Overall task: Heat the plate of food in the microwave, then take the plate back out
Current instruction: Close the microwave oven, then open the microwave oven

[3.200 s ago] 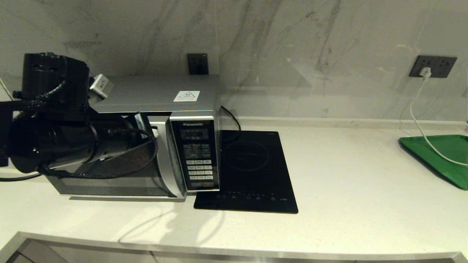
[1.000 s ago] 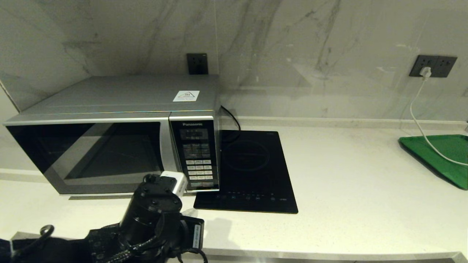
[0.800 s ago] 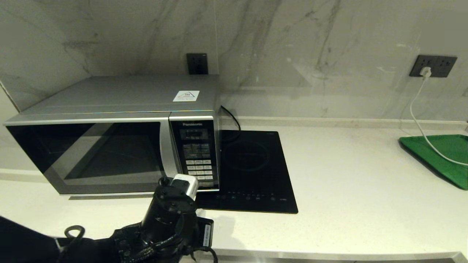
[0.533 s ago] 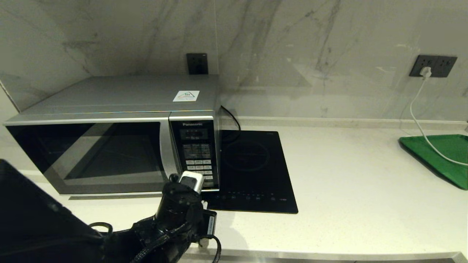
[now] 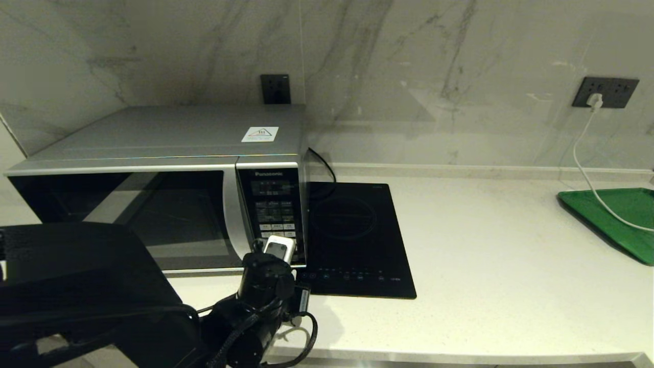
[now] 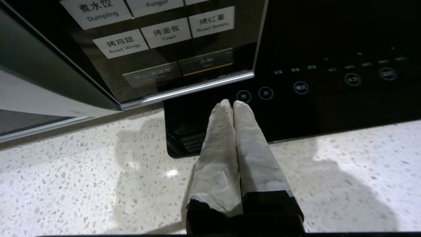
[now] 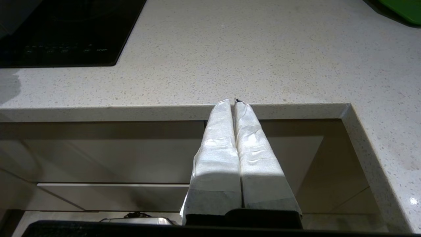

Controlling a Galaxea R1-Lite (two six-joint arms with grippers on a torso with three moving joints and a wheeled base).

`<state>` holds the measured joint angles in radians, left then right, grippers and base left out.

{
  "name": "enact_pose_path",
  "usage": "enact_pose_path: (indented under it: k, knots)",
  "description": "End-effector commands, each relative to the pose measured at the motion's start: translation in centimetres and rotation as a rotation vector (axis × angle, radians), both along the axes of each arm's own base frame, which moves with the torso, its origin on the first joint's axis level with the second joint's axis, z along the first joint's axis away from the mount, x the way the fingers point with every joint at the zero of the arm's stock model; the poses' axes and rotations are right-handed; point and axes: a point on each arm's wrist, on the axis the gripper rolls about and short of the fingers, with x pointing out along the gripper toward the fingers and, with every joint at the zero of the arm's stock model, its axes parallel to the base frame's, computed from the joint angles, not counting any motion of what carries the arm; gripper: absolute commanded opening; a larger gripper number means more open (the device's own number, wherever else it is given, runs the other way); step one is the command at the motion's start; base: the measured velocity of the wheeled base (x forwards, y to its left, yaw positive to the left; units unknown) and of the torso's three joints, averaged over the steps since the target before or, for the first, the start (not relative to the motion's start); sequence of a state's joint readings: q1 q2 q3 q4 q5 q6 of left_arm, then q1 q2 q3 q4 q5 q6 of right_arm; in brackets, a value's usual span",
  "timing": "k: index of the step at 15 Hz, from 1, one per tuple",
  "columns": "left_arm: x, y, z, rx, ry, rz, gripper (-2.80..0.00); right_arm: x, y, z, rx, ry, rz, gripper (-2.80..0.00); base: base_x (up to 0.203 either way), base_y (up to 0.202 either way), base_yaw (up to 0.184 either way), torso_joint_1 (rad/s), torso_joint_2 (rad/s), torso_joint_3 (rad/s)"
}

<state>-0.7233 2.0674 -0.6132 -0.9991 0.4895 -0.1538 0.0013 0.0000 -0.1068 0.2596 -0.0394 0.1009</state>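
Note:
The silver microwave (image 5: 153, 148) stands at the left of the counter with its dark glass door closed. The plate of food is hidden. My left arm's wrist (image 5: 265, 278) sits just before the lower end of the black button panel (image 5: 276, 214). In the left wrist view my left gripper (image 6: 233, 102) is shut and empty. Its tips hover over the hob's front left corner, a little below the panel's bottom row of buttons (image 6: 206, 61). My right gripper (image 7: 232, 101) is shut and empty, parked below the counter's front edge (image 7: 131, 112).
A flat black induction hob (image 5: 352, 240) lies right beside the microwave. A green tray (image 5: 618, 220) sits at the far right with a white cable (image 5: 587, 168) running to a wall socket. Pale speckled counter stretches between hob and tray.
My left arm has come down from in front of the microwave door. Over the last second it slid right and forward toward the bottom of the button panel, still shut.

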Motion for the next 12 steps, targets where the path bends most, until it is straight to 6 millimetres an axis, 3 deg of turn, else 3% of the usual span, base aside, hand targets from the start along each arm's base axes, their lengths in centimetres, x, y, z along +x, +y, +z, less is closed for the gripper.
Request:
enact_pose_path:
  k: [1,12]
  knots:
    - [0.35,-0.05,-0.69,0.009,0.009,0.009,-2.80,0.02,0.00,-0.03,0.000,0.004,0.000,-2.80,0.000,0.000,0.000,0.000,0.00,0.000]
    - [1.08,0.59,-0.31,-0.017,-0.029,0.033,-2.80,0.01,0.00,-0.01,0.000,0.003,0.000,-2.80,0.000,0.000,0.000,0.000,0.00,0.000]
